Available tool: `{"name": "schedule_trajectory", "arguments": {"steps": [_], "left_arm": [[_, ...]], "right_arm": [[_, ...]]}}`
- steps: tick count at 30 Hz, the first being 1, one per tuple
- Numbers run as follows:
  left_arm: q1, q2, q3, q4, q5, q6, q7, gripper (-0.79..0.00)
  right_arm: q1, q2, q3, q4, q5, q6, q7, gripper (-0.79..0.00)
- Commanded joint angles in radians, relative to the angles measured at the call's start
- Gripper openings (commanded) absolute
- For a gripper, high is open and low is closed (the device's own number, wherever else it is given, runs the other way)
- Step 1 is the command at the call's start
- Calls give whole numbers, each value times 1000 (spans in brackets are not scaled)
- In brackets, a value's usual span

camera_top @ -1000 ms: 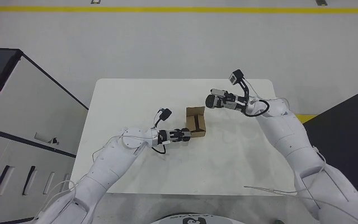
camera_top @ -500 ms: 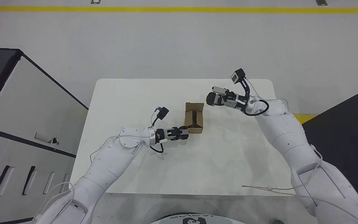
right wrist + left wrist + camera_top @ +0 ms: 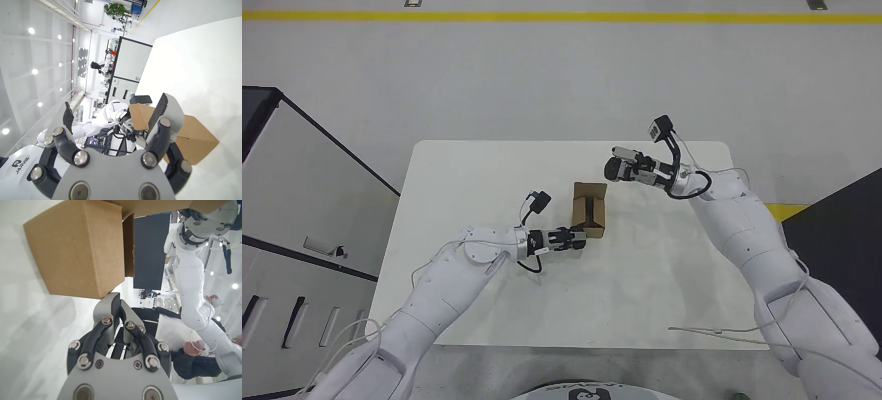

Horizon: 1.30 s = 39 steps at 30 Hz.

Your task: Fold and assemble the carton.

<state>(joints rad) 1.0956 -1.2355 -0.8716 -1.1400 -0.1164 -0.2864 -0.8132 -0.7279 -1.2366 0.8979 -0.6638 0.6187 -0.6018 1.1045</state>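
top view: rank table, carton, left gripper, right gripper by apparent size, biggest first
1. table, by far the largest.
2. carton, standing on the table between the two arms.
3. left gripper and right gripper: both smaller than the carton and about alike, so not ranked against each other.

The carton (image 3: 590, 209) is showing plain brown card. The table (image 3: 472, 200) is showing unpatterned white. The left gripper (image 3: 118, 300) and right gripper (image 3: 115, 104) are showing grey metal, with black ribbed pads (image 3: 157, 111). The floor line (image 3: 562, 16) is showing yellow.
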Motion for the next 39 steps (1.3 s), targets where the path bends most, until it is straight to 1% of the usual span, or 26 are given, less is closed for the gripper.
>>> {"name": "schedule_trajectory", "arguments": {"steps": [1, 8, 15, 29, 39], "left_arm": [[-3, -2, 3, 6, -1, -3, -2, -785], [-10, -4, -1, 22, -3, -9, 5, -785], [-5, 0, -18, 21, 2, -10, 12, -785], [13, 6, -44, 1, 15, -3, 33, -785], [28, 13, -74, -11, 27, 9, 63, -785]], "right_arm": [[8, -8, -8, 17, -8, -5, -7, 0], [29, -30, -36, 67, -42, 0, 9, 0], [36, -42, -39, 109, -48, -12, 30, 0], [31, -48, -27, 146, -63, -8, 77, 0], [11, -45, -17, 142, -84, -3, 103, 0]]}}
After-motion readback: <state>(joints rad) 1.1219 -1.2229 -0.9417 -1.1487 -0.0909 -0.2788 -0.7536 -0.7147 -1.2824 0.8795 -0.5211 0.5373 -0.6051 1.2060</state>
